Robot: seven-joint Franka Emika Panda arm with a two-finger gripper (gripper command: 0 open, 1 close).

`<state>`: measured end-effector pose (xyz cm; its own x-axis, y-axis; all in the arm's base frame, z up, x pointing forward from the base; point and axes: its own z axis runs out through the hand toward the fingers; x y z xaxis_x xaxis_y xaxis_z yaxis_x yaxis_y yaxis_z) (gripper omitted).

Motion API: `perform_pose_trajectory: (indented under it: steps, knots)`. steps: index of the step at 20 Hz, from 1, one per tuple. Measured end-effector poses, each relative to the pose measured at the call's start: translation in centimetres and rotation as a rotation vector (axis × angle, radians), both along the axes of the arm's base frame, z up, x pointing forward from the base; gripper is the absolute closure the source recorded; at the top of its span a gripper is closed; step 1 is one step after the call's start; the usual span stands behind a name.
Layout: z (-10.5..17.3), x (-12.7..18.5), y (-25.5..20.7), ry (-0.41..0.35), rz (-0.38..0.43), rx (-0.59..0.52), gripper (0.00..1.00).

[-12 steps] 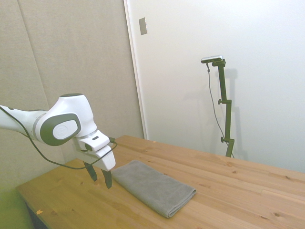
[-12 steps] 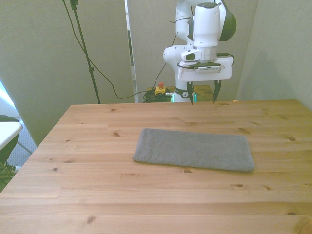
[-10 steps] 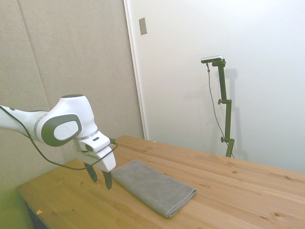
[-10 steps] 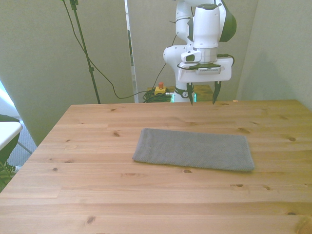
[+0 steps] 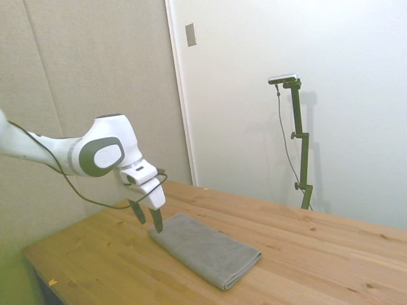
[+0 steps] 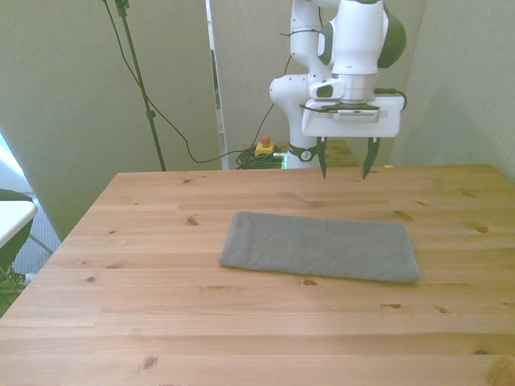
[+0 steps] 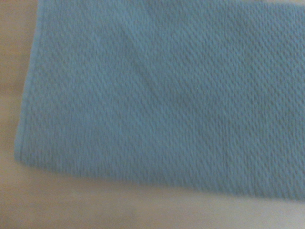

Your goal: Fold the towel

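Towel [image 6: 320, 247] and wooden table [image 6: 161, 322] fill most of the scene. The table is pale pine planks with dark knots, its grain running from the front view's left to the front view's right. Plain off-white walls and a beige panel stand behind it, and dark cables [image 6: 153, 112] hang down past the table's far edge at the front view's left.

The grey towel lies flat near the middle of the table, a little toward the front view's right. Its long axis runs along the plank grain, parallel to the table's far edge. The end at the front view's left shows stacked layers [image 5: 245, 272] in the side view, so the cloth is already doubled over. In the wrist view a corner of the towel [image 7: 157, 95] fills the picture, with a fine woven texture and bare wood beside two of its edges.

The white arm [image 5: 57, 152] reaches in above the table's far side. The gripper [image 6: 344, 170] hangs above the towel's far long edge, clear of the cloth, fingers pointing down and spread apart with nothing between them.
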<state>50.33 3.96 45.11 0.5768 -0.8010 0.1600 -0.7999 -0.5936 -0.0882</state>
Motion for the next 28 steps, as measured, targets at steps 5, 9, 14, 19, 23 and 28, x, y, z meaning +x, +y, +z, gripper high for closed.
perform_pose_trajectory:
  steps: [5, 9, 14, 19, 23, 28]
  knots:
    - [-0.7, 6.5, 5.6, 0.071, -0.058, -0.166, 0.0]
    - [-1.4, 9.4, 11.7, 0.066, -0.086, -0.358, 0.0]
    - [-4.4, 11.0, 15.7, 0.098, -0.11, -0.508, 0.0]
    - [-7.3, 12.1, 17.6, 0.117, -0.149, -0.556, 0.0]
    - [-9.8, 13.3, 18.4, 0.163, -0.172, -0.522, 0.0]
    - [-10.6, 14.0, 18.2, 0.181, -0.194, -0.516, 0.0]
